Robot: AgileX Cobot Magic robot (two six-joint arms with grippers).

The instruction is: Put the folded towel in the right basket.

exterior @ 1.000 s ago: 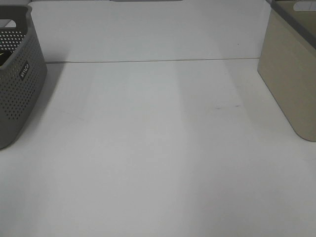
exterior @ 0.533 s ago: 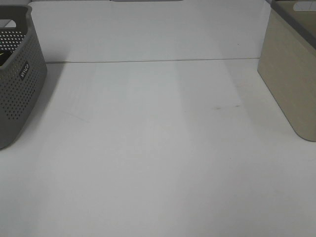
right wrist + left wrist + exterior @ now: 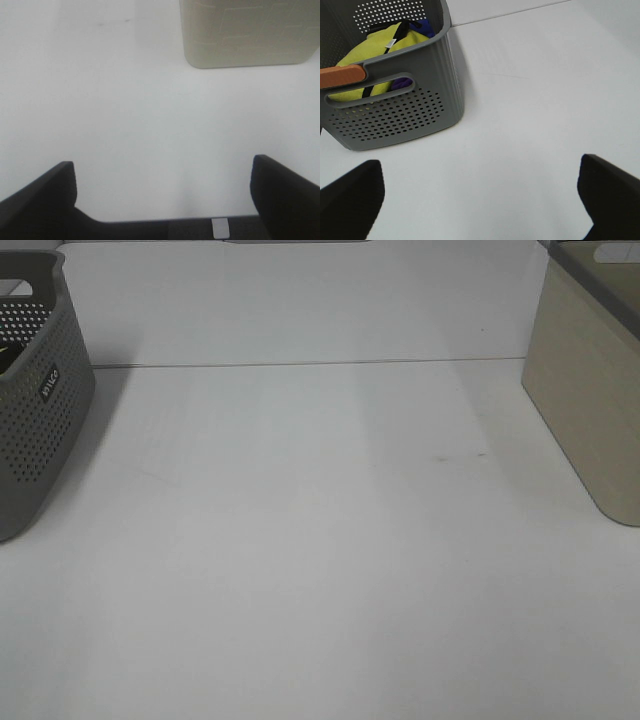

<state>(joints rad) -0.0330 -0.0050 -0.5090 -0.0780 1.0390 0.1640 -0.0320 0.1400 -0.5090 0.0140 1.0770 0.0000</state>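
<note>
No folded towel shows on the white table [image 3: 320, 540]. The right basket [image 3: 590, 390] is beige and stands at the table's right edge; it also shows in the right wrist view [image 3: 247, 32]. My left gripper [image 3: 480, 200] is open and empty over bare table near the grey basket. My right gripper [image 3: 162, 200] is open and empty, a short way from the beige basket. Neither gripper shows in the exterior high view.
A grey perforated basket [image 3: 35, 400] stands at the table's left edge. In the left wrist view this basket [image 3: 395, 115] holds a yellow cloth [image 3: 367, 55] with blue and purple cloth beside it, and has an orange handle piece [image 3: 342, 76].
</note>
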